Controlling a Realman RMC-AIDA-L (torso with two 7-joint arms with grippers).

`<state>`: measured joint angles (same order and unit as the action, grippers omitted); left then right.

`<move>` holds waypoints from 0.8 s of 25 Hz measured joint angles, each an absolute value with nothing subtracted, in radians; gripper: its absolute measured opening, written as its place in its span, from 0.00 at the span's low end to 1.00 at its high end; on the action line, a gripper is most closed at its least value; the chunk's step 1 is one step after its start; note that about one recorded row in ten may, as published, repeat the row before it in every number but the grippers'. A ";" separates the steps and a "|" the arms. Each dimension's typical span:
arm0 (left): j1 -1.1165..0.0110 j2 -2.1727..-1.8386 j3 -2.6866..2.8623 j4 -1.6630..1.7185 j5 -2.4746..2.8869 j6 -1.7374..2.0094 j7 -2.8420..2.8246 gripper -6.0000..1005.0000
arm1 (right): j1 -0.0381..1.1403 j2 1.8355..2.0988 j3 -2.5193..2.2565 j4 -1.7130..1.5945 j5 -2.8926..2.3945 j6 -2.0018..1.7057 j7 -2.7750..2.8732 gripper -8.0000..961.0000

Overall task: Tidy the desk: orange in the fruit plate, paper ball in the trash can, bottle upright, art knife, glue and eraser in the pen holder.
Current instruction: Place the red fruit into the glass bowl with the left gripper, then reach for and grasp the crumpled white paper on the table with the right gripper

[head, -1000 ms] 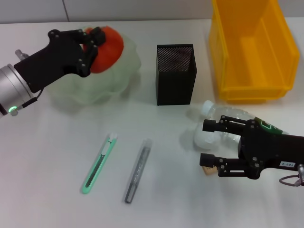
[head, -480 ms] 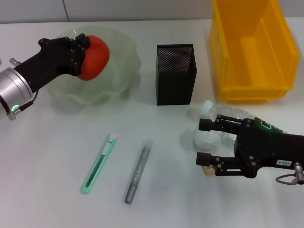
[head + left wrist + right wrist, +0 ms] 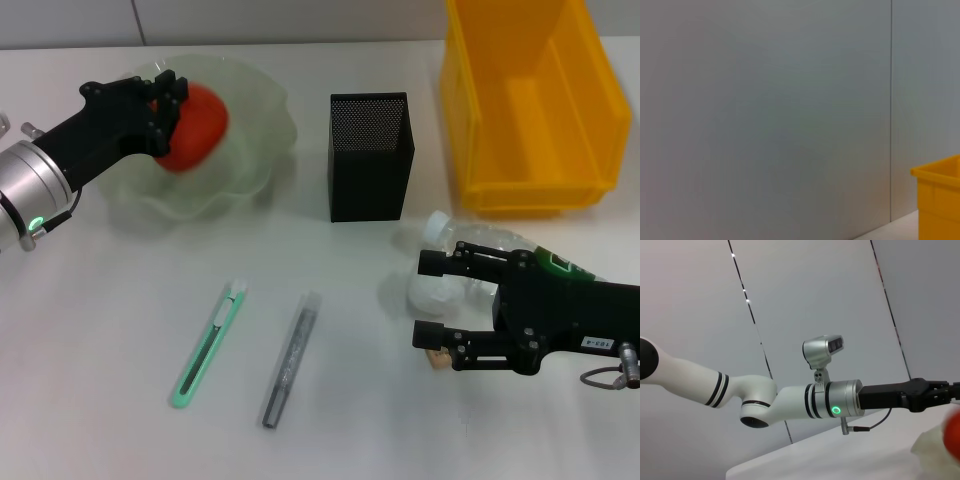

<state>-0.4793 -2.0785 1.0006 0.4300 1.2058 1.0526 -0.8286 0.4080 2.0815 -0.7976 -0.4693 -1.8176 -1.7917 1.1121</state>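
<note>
Left gripper (image 3: 165,105) reaches in from the left edge, arm angled far-right over the fruit plate (image 3: 255,150), fingers closed around the orange (image 3: 200,125), which sits low inside the plate's bowl. Right gripper (image 3: 430,298) comes in from the near-right, held level well above the worktop (image 3: 100,400), fingers spread wide with nothing gripped; the paper ball (image 3: 432,293) lies between them, beside the lying bottle (image 3: 480,245), whose cap points far-left. Eraser (image 3: 436,356) pokes out just under the near finger.

Versus 1 s ago: left gripper and orange dropped from above the plate's rim down into the bowl and shifted left; since 0.5 s ago hardly any change. Right gripper slid slightly left toward the paper ball, then held.

Art knife (image 3: 208,343) and glue (image 3: 291,358) lie side by side at near-centre, untouched. Pen holder (image 3: 368,160) stands upright at centre, trash can (image 3: 530,100) at far right. Right wrist view shows the left arm (image 3: 790,400) stretched across.
</note>
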 joint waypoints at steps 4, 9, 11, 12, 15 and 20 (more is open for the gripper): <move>-0.483 -2.078 1.002 0.430 1.205 1.045 -0.833 0.11 | 0.408 2.082 -0.798 -0.469 -1.818 -1.792 1.112 0.87; -0.485 -2.079 1.002 0.429 1.205 1.044 -0.835 0.22 | 0.408 2.082 -0.798 -0.469 -1.818 -1.792 1.112 0.87; -0.485 -2.079 1.002 0.429 1.205 1.049 -0.836 0.29 | 0.408 2.082 -0.798 -0.469 -1.818 -1.792 1.112 0.87; -0.485 -2.079 1.002 0.429 1.205 1.072 -0.840 0.33 | 0.408 2.082 -0.798 -0.469 -1.818 -1.792 1.112 0.87; -0.483 -2.078 1.002 0.430 1.205 1.140 -0.866 0.40 | 0.407 2.082 -0.798 -0.469 -1.818 -1.792 1.112 0.87; -0.476 -2.068 0.998 0.458 1.207 1.368 -1.034 0.40 | 0.404 2.082 -0.798 -0.469 -1.818 -1.792 1.112 0.87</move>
